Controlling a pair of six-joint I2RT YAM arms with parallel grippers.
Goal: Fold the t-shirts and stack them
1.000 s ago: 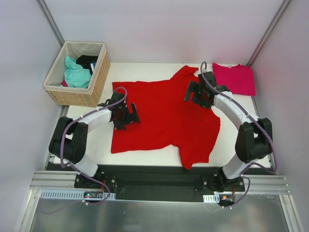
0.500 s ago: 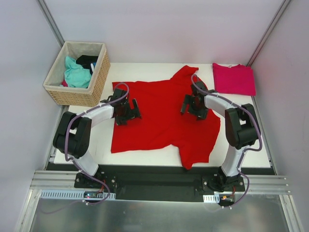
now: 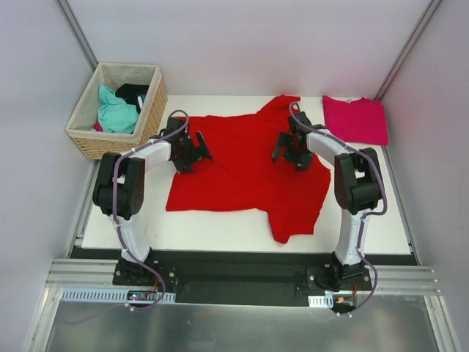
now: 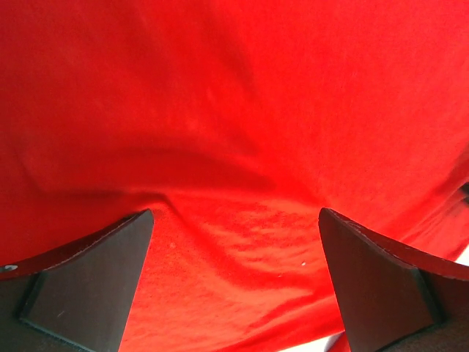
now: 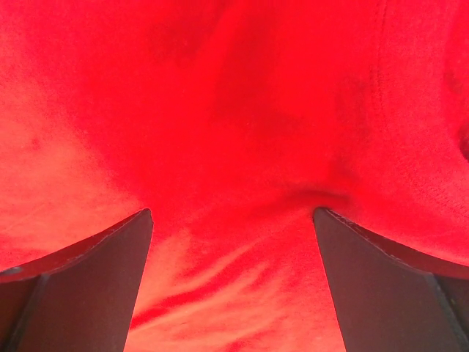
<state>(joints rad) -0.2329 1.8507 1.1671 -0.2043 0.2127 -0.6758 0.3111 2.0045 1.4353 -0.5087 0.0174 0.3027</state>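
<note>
Red cloth fills both wrist views. The red t-shirt (image 3: 242, 180) lies spread and rumpled on the white table (image 3: 220, 235), directly under both grippers.

The left gripper (image 3: 193, 152) sits over the part of the shirt on its own side, jaws standing wide apart. Its wrist view shows 2 dark fingers (image 4: 95, 279) with only creased red fabric between them, and nothing is pinched. A shallow fold runs across the cloth just ahead of those fingers. The tips seem to be at or just above the cloth, but I cannot tell whether they press on it.

The right gripper (image 3: 290, 155) sits over the shirt's opposite part, also spread wide and holding nothing. Its fingers (image 5: 80, 286) frame bare red cloth, with a stitched seam curving off to their right. Beyond this gripper a bunched bit of the shirt reaches toward the table's far edge. Nearer the arm's base, a long flap of the shirt trails toward the near edge.

The pink t-shirt (image 3: 355, 119) lies flat, beyond the right gripper and out to its right, apart from the red one.

Beyond the left gripper and out to its left stands a wicker basket (image 3: 117, 147), near the shirt's corner. It holds teal cloth (image 3: 117, 110) and something black (image 3: 132, 92).
</note>
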